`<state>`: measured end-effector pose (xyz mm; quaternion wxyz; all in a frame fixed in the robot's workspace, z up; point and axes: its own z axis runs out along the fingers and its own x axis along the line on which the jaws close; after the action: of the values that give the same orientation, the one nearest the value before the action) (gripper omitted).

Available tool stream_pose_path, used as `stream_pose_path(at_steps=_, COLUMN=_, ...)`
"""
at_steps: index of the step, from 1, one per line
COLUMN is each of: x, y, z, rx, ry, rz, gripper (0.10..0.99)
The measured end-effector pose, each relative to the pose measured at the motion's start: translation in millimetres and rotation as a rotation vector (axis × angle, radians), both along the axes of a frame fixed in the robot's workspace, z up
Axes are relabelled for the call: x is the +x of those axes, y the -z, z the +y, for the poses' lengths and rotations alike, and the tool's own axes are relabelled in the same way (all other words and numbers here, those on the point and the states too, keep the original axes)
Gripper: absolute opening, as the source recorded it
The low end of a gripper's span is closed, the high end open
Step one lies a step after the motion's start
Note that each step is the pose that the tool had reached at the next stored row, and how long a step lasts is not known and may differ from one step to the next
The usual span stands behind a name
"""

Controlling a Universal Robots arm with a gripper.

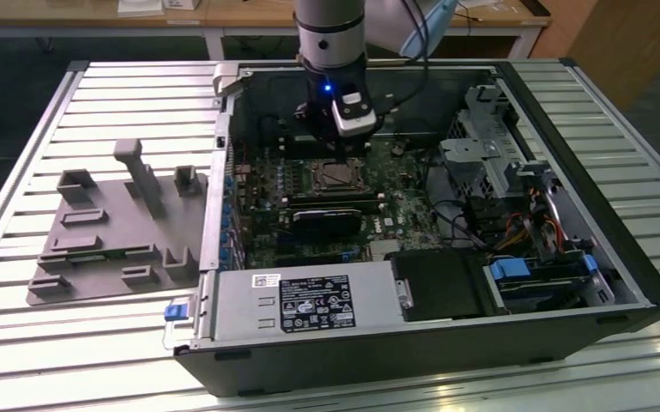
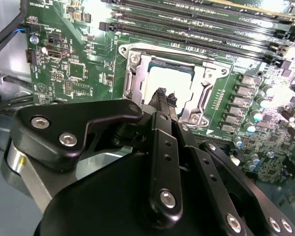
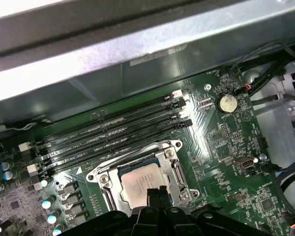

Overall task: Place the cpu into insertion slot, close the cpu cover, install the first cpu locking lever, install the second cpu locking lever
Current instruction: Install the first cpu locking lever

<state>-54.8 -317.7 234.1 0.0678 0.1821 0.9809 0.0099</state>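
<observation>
The cpu [image 3: 137, 183] lies flat in the insertion slot [image 3: 100, 179] on the green board; its silver top also shows in the second wrist view [image 2: 173, 78]. The cpu cover [image 3: 174, 166] lies down around it as a silvery frame [image 2: 209, 81], with the chip showing through its window. My gripper [image 3: 155, 193] hovers just over the chip's near edge, with the black fingertips [image 2: 161, 94] pressed together and nothing between them. In the exterior view the gripper [image 1: 347, 144] hangs inside the open computer case, right above the socket [image 1: 336, 176].
Long black memory slots [image 3: 113, 135] run beside the socket, and a coin battery [image 3: 227, 103] sits further along. A black card [image 1: 327, 219], a power supply [image 1: 306, 305] and drive bays [image 1: 524, 180] crowd the case. A grey fixture [image 1: 112, 232] lies on the table at the exterior view's left.
</observation>
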Motion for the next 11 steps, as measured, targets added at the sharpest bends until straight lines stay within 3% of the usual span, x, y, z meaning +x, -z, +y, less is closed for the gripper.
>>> stream_pose_path(at_steps=11, x=0.0, y=-12.7, z=0.0, rx=0.0, ry=-0.008, rz=0.0001, gripper=0.102)
